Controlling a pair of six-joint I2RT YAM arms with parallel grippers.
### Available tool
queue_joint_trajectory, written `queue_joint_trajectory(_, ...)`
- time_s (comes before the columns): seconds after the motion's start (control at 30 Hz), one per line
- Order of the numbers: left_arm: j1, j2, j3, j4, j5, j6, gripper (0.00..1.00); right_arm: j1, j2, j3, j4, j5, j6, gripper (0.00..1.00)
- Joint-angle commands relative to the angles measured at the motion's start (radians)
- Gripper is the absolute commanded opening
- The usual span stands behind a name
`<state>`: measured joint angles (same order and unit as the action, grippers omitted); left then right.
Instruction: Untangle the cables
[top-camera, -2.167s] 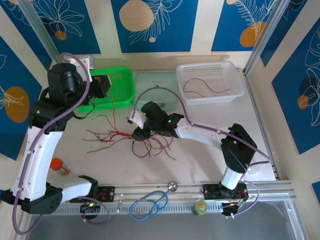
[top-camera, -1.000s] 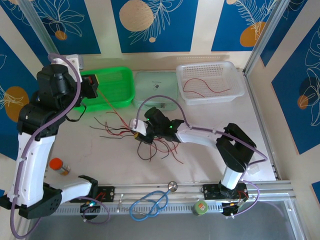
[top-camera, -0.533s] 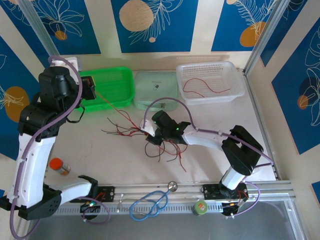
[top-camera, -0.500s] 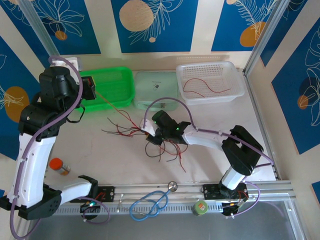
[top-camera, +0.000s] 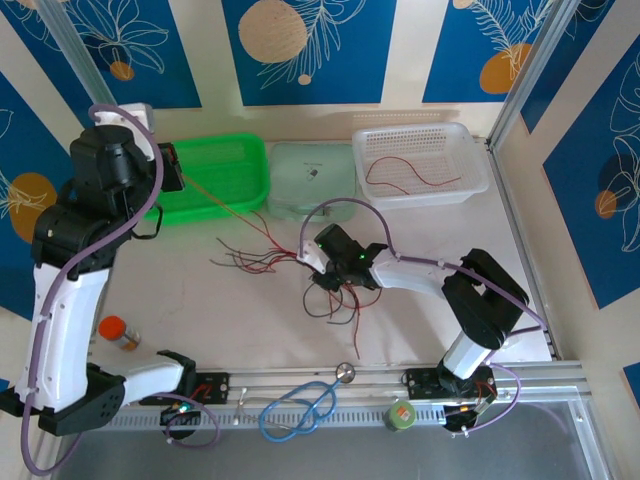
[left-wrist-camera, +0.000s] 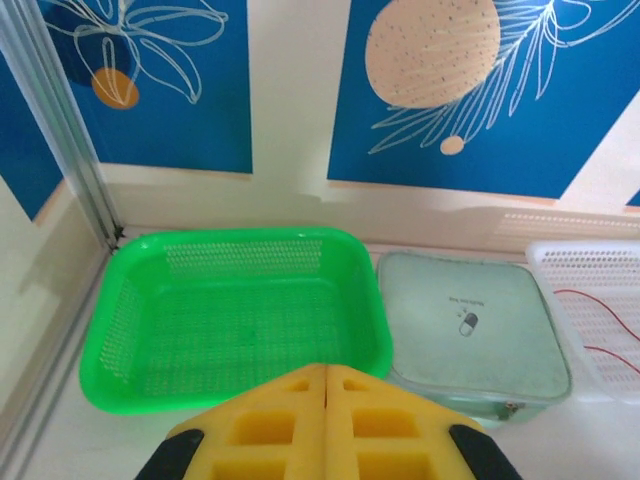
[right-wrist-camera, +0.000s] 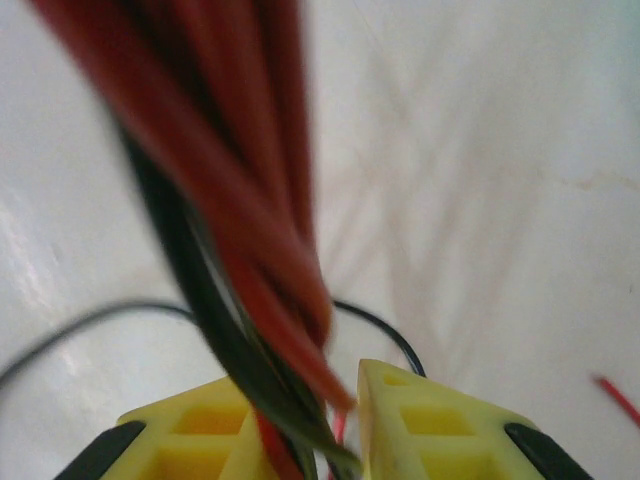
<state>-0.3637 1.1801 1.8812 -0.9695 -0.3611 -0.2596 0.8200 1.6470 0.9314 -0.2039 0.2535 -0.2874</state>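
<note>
Top cam overhead; wrist cams (close)

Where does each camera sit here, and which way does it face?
Top external: high behind the robot, looking down at the table; left arm and right arm show.
Left wrist: raised, facing the green basket and back wall; shut yellow fingers show.
Right wrist: low, facing the cables; fingers flank them.
Shared: top and left wrist see the green basket.

Far edge of desk (top-camera: 200, 310), left to right: basket (top-camera: 215, 185), flat pouch (top-camera: 310, 178), tray (top-camera: 425, 192) with a lone cable (top-camera: 410, 178) inside. Mid-desk, before the pouch: cables (top-camera: 265, 262), spread out. Bottle (top-camera: 118, 333) at near left. Stethoscope (top-camera: 298, 408) and small jar (top-camera: 401, 415) on the near rail (top-camera: 560, 378)
</note>
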Motion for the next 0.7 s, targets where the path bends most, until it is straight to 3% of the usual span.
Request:
queue_joint_trajectory(0.0,0.006,-0.007,0.045,0.025,-0.07,0.039,0.0,-0.02,-0.024,-0.022,-0.064,0.041,-0.01,0.25)
queue_joint_trajectory(0.67,0.007,-0.04,0.045,0.024,-0.221,0.102,0.0,-0.117,-0.021,-0.059,-0.133,0.218,0.001,0.25)
